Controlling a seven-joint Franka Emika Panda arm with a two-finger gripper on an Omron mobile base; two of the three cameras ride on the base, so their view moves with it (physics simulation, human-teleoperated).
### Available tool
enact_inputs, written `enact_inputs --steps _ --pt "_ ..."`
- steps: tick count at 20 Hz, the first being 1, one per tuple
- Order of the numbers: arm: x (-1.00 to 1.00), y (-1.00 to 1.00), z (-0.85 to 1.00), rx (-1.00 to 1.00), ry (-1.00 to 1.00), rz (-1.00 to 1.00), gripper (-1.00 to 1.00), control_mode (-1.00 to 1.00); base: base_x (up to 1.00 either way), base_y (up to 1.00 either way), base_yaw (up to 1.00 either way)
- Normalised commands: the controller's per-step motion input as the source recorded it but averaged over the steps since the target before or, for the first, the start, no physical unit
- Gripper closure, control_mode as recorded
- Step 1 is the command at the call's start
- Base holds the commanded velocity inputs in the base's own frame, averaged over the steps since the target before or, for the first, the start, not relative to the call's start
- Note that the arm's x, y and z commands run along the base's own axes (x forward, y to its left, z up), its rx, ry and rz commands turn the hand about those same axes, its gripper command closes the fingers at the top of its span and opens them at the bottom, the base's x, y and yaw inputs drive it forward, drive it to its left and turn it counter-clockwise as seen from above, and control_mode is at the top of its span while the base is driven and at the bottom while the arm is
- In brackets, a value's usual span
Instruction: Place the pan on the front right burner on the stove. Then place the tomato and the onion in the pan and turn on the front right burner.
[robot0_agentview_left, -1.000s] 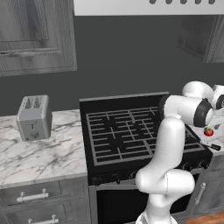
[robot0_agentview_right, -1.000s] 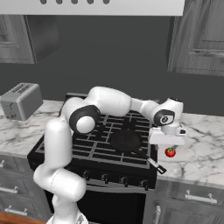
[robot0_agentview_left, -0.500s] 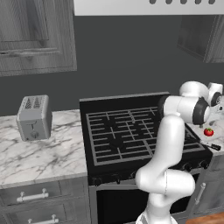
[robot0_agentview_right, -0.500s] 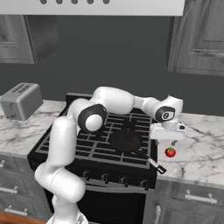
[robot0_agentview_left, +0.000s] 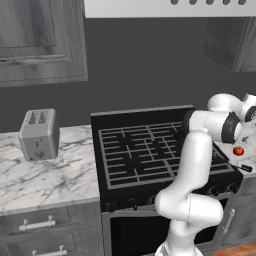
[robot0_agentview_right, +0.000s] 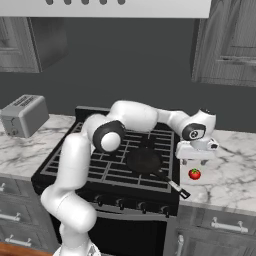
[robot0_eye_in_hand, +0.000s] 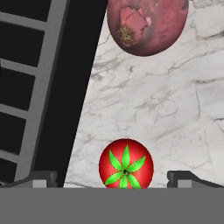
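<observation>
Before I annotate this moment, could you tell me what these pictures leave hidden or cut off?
- Onion: hand view, its top is cut off by the picture's edge.
- Tomato: hand view, its lower part is cut by the bottom band.
- Pan: left base view, the arm covers its bowl; the handle tip shows.
- End effector: right base view, fingertips too small to make out.

Legible text and markings: none.
No lettering, brand, number or sign reads on the stove (robot0_agentview_left: 150, 150), toaster (robot0_agentview_left: 38, 133), cabinets or counter.
</observation>
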Motion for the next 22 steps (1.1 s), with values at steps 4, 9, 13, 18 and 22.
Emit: enact_inputs --steps 4,9,13,18,22 --pt "-0.01 -0.08 -0.02 0.00 0.00 0.00 -1.00 -1.00 0.00 0.00 0.00" --pt "0.00 0.00 -0.14 0.00 0.00 0.00 -1.00 -1.00 0.00 0.00 0.00" --pt "0.00 0.00 -0.17 0.00 0.00 0.00 -1.00 -1.00 0.00 0.00 0.00" --pt "0.00 0.00 -0.19 0.00 0.00 0.00 -1.00 -1.00 0.00 0.00 0.00" --pt "0.00 0.00 -0.25 0.00 0.00 0.00 -1.00 -1.00 0.00 0.00 0.00"
